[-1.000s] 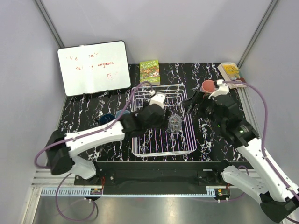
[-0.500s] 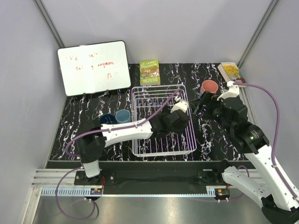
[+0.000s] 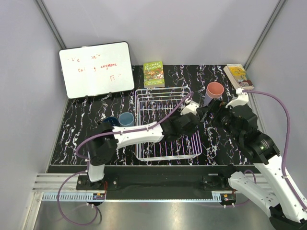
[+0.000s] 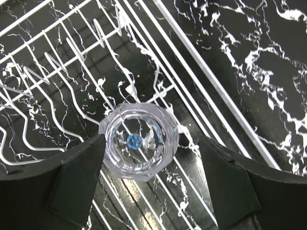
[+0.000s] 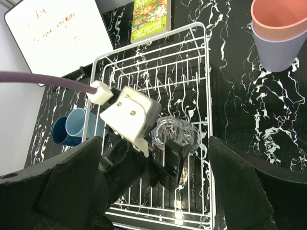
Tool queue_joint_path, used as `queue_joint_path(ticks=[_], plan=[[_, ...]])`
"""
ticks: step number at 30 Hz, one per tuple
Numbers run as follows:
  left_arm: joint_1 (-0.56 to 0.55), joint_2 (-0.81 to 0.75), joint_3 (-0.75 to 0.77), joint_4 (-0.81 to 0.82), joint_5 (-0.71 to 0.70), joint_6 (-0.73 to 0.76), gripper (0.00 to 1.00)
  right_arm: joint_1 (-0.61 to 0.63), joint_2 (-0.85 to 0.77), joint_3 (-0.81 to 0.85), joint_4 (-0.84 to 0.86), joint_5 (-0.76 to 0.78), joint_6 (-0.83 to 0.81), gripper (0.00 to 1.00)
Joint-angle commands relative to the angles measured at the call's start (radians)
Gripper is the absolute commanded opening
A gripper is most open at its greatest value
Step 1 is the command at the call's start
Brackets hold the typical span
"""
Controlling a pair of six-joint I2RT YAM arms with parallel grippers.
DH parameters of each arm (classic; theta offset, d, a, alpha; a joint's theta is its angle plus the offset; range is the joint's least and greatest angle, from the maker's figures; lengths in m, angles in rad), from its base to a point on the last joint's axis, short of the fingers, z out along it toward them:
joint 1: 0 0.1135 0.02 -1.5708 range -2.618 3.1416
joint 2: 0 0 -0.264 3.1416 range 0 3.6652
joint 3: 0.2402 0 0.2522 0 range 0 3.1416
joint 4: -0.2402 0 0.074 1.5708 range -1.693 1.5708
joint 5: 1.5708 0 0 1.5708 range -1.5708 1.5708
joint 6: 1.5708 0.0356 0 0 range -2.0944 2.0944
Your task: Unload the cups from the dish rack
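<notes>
From above, my left hand (image 3: 190, 125) reaches across the white wire dish rack (image 3: 153, 100) to its right side and hides whatever lies under it. My right hand (image 3: 208, 111) hangs just outside the rack's right rim. On the black marbled worktop (image 3: 79, 120), a salmon-pink plastic cup (image 3: 215, 88) stands to the right of the rack. A light blue plastic cup (image 3: 126, 119) and a dark blue plastic cup (image 3: 110, 122) stand just beside each other on its left.

Through my left wrist camera, the clear faceted glass tumbler (image 4: 140, 140) stands upright on the rack's wires near the right rim, its long axis pointing straight up at me. It sits between my spread fingers (image 4: 79, 177). One finger is just beside it, perhaps touching, I cannot tell; the other is well apart. That hand is open and grips nothing. I judge I should shift so the tumbler is centred before I close.

Through my right wrist camera, my right hand's fingers (image 5: 72, 187) are spread wide and hold nothing. The tumbler is the only cup I see in the rack. The salmon-pink cup is nested in a lavender plastic cup (image 5: 280, 50). My left hand is by far the nearer to the tumbler.
</notes>
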Motion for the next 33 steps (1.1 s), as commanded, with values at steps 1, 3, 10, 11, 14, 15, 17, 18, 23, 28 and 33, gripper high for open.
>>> queue_joint_path(ticks=[1, 3, 10, 11, 14, 15, 17, 18, 23, 28, 33], plan=[[0.024, 0.027, 0.015, 0.011, -0.04, -0.058, 0.86, 0.004, 0.0, -0.01, -0.005, -0.006, 0.005, 1.0], [0.032, 0.018, 0.0, 0.015, -0.046, -0.076, 0.86, 0.004, 0.005, -0.008, -0.003, -0.008, 0.002, 1.0], [0.048, -0.028, -0.005, 0.035, -0.079, -0.063, 0.86, 0.004, 0.014, -0.01, -0.003, -0.003, 0.005, 1.0], [0.05, -0.027, 0.004, 0.035, -0.076, -0.056, 0.86, 0.004, 0.014, -0.013, -0.003, -0.003, 0.007, 1.0], [0.064, -0.002, 0.018, 0.029, -0.042, -0.052, 0.86, 0.004, 0.008, -0.017, -0.003, -0.001, 0.008, 1.0], [0.067, 0.005, 0.019, 0.025, -0.027, -0.053, 0.86, 0.004, 0.008, -0.017, -0.002, -0.003, 0.01, 1.0], [0.07, 0.027, 0.019, 0.024, -0.007, -0.067, 0.86, 0.004, 0.003, -0.019, -0.003, -0.001, 0.01, 1.0], [0.073, 0.033, 0.019, 0.023, 0.009, -0.075, 0.86, 0.003, 0.003, -0.02, -0.003, 0.0, 0.008, 1.0], [0.078, 0.071, 0.003, 0.023, 0.045, -0.108, 0.86, 0.004, 0.005, -0.03, -0.003, -0.001, 0.005, 1.0], [0.088, 0.081, -0.01, 0.028, 0.064, -0.113, 0.85, 0.004, 0.008, -0.036, -0.003, -0.001, 0.005, 1.0], [0.091, 0.052, -0.033, 0.041, 0.05, -0.11, 0.44, 0.004, 0.002, -0.04, -0.003, 0.003, 0.008, 1.0]])
